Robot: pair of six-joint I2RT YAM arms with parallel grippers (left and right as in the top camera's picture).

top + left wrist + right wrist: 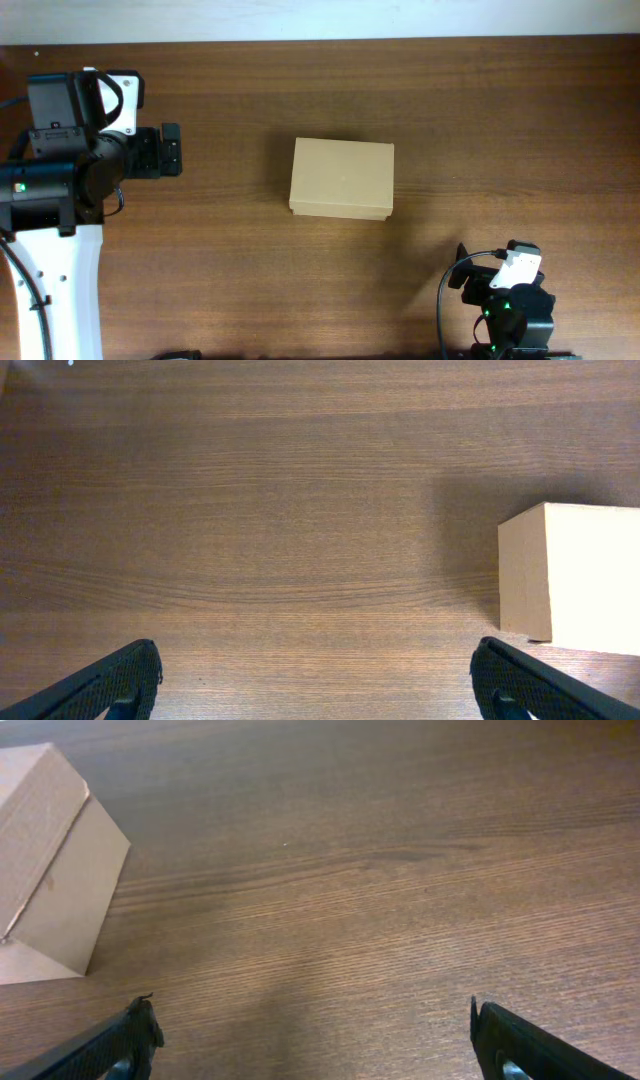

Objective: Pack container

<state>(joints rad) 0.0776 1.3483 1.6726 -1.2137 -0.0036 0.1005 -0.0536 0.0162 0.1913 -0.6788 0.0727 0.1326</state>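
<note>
The container (342, 178) is a plain tan cardboard box with its lid down, standing in the middle of the wooden table. It also shows at the right edge of the left wrist view (572, 578) and at the left edge of the right wrist view (52, 860). My left gripper (170, 150) is open and empty, well to the left of the box, with bare wood between its fingers (315, 685). My right gripper (466, 268) is open and empty near the front right, apart from the box, over bare wood (312, 1045).
The brown wooden table (480, 120) fills the view, with its far edge along the top. No other loose objects show. The left arm's white link shows at the left side.
</note>
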